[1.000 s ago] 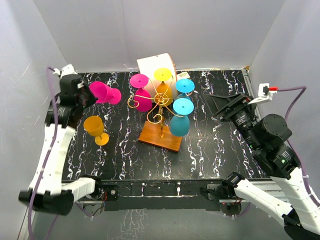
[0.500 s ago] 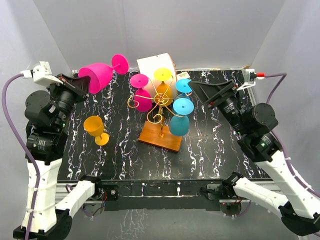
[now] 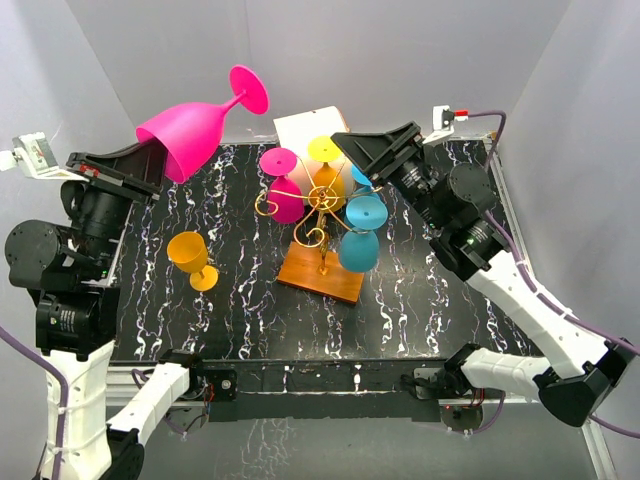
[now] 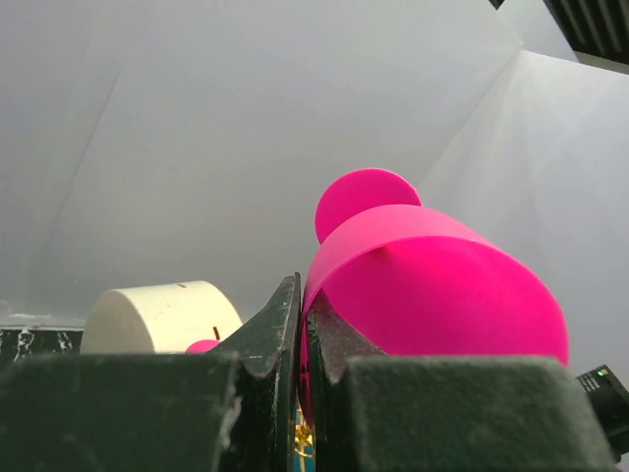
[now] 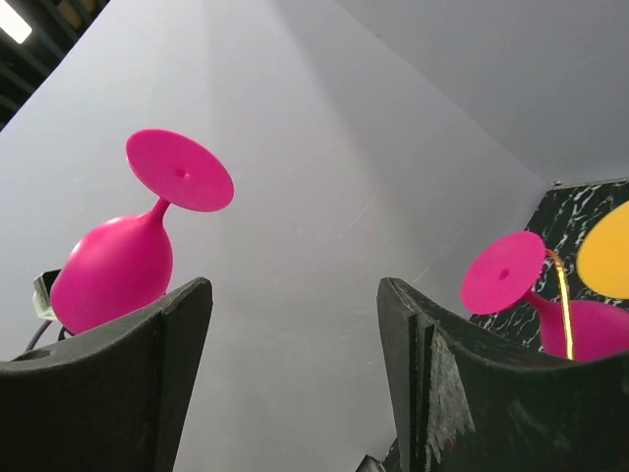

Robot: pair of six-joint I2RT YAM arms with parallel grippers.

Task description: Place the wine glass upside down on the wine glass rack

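My left gripper (image 3: 140, 160) is shut on the rim of a pink wine glass (image 3: 195, 130), held high above the table's back left with its foot pointing up and right. In the left wrist view the pink wine glass (image 4: 432, 285) has its wall pinched between my fingers (image 4: 270, 329). The gold wire wine glass rack (image 3: 322, 200) on a wooden base (image 3: 320, 270) stands mid-table with pink, yellow and blue glasses hanging upside down. My right gripper (image 3: 365, 150) is open and empty, raised above the rack's right side; its view shows the held pink glass (image 5: 118, 261).
An orange wine glass (image 3: 192, 258) stands upright on the table left of the rack. A white cylinder-shaped box (image 3: 310, 130) lies behind the rack and shows in the left wrist view (image 4: 157, 315). Grey walls enclose the black marbled table (image 3: 430, 300).
My left arm has lifted the pink glass higher and tilted its foot upward. My right arm has swung up and left, over the rack's right side.
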